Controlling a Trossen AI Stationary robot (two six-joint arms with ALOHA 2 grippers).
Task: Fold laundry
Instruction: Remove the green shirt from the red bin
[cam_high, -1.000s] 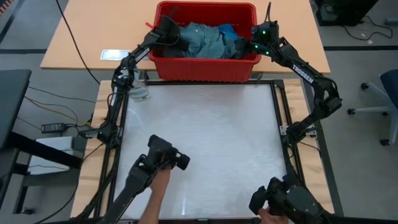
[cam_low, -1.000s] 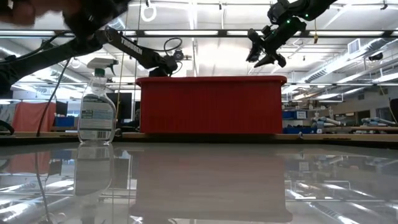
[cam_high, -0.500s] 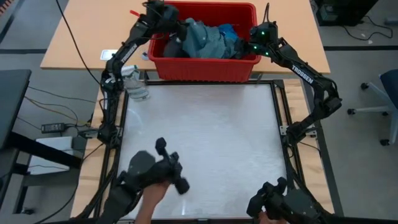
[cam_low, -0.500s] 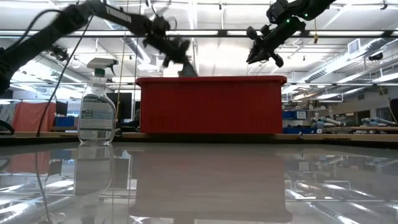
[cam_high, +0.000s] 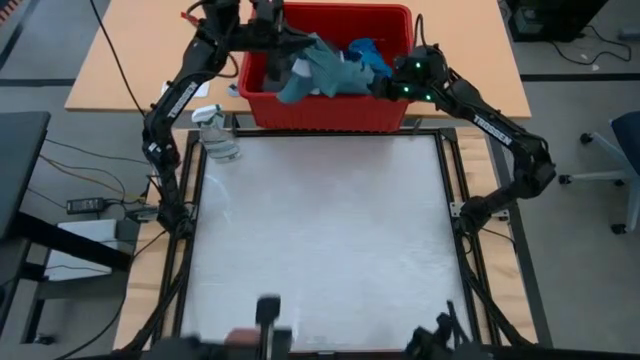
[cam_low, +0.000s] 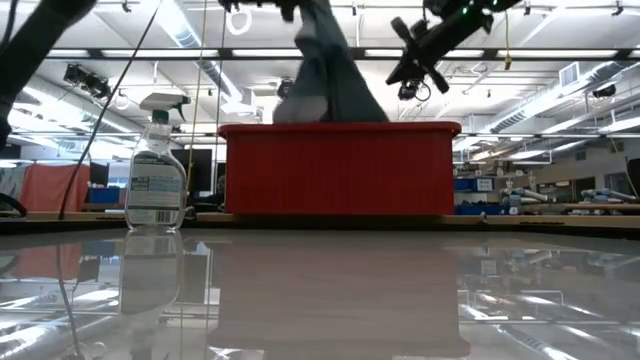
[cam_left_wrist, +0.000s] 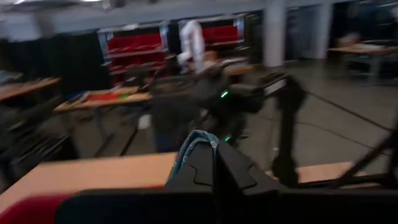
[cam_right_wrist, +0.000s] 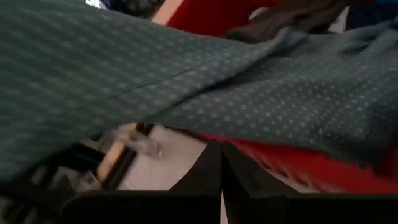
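High view shows you the left gripper (cam_high: 268, 22) clenched on the large teal-green cloth shirt (cam_high: 318, 70), raised above the red plastic bin (cam_high: 330, 108) at the table's far edge. Your right gripper (cam_high: 388, 85), fingers pressed together, sits at the bin's right side against the shirt.

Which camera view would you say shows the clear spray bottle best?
The low view: the spray bottle stands upright in full profile beside the red bin. The high view shows it from above only, the right wrist view just a blur; the left wrist view misses it.
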